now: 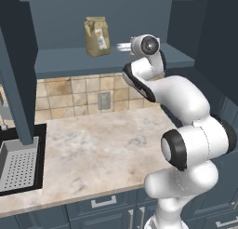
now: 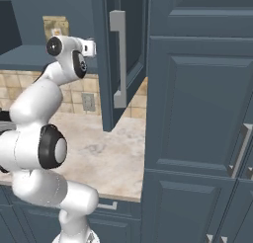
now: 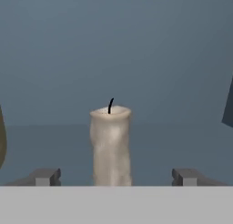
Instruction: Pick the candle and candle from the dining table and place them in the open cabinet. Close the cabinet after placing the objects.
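Your hand view puts the stubby grey-beige pillar candle point(image 3: 111, 145) dead centre, upright, black wick up, its foot cut off by the frame's lower band, so you cannot see what it stands on there. The claw point(image 3: 116, 176) is released: the two grey fingertips point(image 3: 44, 176) stand wide at 8 and 4 o'clock of the candle, clear of its sides. A sliver of something olive-brown clips the edge at 9 o'clock; too little shows to name it from that view.

From the left base camera the candle itself is hidden behind the white wrist. The claw is a pale blur at the wrist's 9 o'clock, over the blue shelf point(image 1: 69, 60) of the open dark blue wall cabinet point(image 1: 116, 18), just right of the brown paper bag point(image 1: 97, 36) standing there.

Arm pose: elbow folded high above the beige marble-look counter point(image 1: 102, 144), forearm rising, hand level and reaching into the cabinet. From the right, the open cabinet door with its long silver bar handle point(image 2: 118, 59) blocks the interior.
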Controlling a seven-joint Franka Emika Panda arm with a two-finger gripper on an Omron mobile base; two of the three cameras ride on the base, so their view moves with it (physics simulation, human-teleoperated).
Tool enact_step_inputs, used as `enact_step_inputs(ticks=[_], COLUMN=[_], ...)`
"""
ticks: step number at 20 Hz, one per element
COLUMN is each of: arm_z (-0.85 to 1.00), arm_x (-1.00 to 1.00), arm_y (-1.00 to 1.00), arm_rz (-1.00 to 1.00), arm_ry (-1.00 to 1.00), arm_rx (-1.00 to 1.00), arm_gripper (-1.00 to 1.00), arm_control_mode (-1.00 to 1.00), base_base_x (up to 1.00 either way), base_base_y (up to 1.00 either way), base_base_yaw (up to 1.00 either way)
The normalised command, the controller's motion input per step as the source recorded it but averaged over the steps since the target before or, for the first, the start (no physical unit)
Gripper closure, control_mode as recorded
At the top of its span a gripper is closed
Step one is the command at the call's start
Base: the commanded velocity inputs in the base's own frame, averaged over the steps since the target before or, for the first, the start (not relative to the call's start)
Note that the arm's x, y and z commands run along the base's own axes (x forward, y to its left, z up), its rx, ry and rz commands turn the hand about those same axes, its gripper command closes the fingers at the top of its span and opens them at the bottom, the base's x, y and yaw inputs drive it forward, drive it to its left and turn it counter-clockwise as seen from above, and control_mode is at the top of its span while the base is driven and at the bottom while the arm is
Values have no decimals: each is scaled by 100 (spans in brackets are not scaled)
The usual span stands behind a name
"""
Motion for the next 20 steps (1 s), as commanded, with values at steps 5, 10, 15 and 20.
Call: enact_step_inputs(ticks=[5,10,15,20], arm_z=[0,6,1,0], arm_x=[-100,-100,-100,-100], arm_y=[-38,-47,-35,-1], arm_rz=[-8,-12,-11,-1], arm_ry=[6,5,1,0], arm_rx=[0,0,0,-4], arm_gripper=[-100,-100,-100,-100], arm_control_mode=[-100,-100,-100,-100], base_base_x=[0,0,0,0], base_base_y=[0,0,0,0], base_base_yaw=[0,0,0,0])
